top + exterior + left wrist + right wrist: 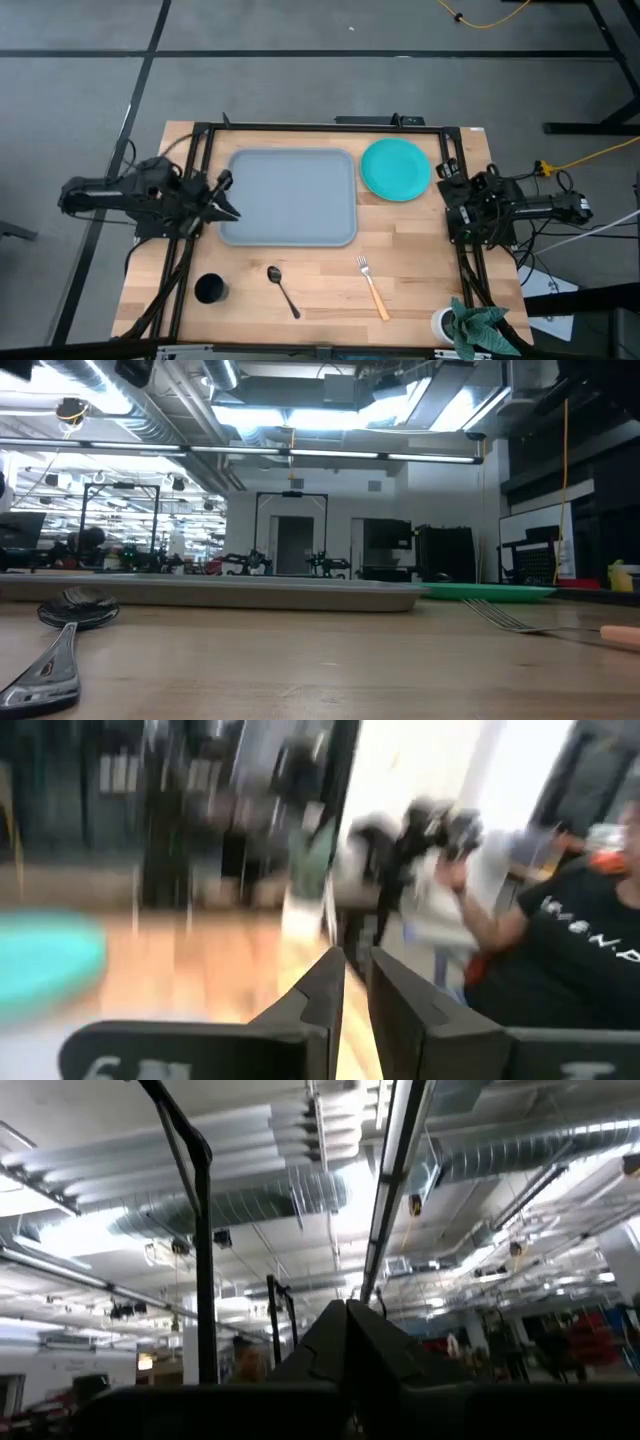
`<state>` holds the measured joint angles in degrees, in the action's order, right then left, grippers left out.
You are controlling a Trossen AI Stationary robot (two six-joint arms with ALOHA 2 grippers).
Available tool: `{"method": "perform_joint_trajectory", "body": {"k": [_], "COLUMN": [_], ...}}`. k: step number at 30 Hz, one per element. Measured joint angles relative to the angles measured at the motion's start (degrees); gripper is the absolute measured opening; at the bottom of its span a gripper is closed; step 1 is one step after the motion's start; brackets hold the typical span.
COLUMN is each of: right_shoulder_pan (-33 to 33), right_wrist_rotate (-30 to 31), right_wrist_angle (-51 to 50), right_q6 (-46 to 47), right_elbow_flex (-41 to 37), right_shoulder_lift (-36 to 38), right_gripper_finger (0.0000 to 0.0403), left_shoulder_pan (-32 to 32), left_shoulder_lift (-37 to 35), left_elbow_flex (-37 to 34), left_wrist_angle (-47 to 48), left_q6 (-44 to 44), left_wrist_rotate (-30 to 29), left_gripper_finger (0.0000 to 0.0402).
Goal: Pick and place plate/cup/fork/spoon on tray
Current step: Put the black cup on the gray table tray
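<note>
Wooden planks form the surface, framed by dark rails, with grey floor around it. At its centre the tray lies with nothing on it, and the plate rests just beside the tray's far right corner, apart from its rim. Along the near edge, the cup stands at the left, the spoon lies next to it, and the fork lies farther right, tines toward the tray. A white pot with a green-leaved plant sits at the near right corner (not part of the task).

The left tool is held above the tray's left rim; its fingers are seen nearly pressed together, with a slim gap and nothing between them. The right tool is parked at the right edge, fingers closed and pointing up at the ceiling.

No item has yet been placed. For a clean first pick, the fingers should be spread before descent. The cup, nearest the left arm, is probably best gripped across its wall and set down in a tray corner, so room is left for the plate.
</note>
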<state>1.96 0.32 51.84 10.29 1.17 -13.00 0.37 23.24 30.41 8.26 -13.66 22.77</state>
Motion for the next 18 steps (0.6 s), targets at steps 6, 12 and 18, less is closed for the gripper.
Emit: {"method": "perform_joint_trajectory", "body": {"k": [6, 12, 18], "right_shoulder_pan": [0.0, 0.0, 0.0], "right_wrist_rotate": [0.0, 0.0, 0.0], "right_wrist_angle": [-3.1, -7.1, -12.4], "right_q6": [-0.1, -0.1, -0.3], "right_elbow_flex": [0.0, 0.0, 0.0], "right_shoulder_lift": [-1.6, -1.6, -1.7], "right_gripper_finger": [0.0016, 0.0016, 0.0016], "left_shoulder_pan": [-6.9, -15.7, -23.6], "left_shoulder_lift": [14.4, 23.2, 26.2], "left_elbow_flex": [13.3, 16.7, 16.7], "left_wrist_angle": [24.1, 32.9, 45.7], "left_q6": [-7.7, -18.2, -29.8], "left_wrist_rotate": [-2.3, -1.5, -4.3], "left_gripper_finger": [0.0041, 0.0041, 0.0041]}}
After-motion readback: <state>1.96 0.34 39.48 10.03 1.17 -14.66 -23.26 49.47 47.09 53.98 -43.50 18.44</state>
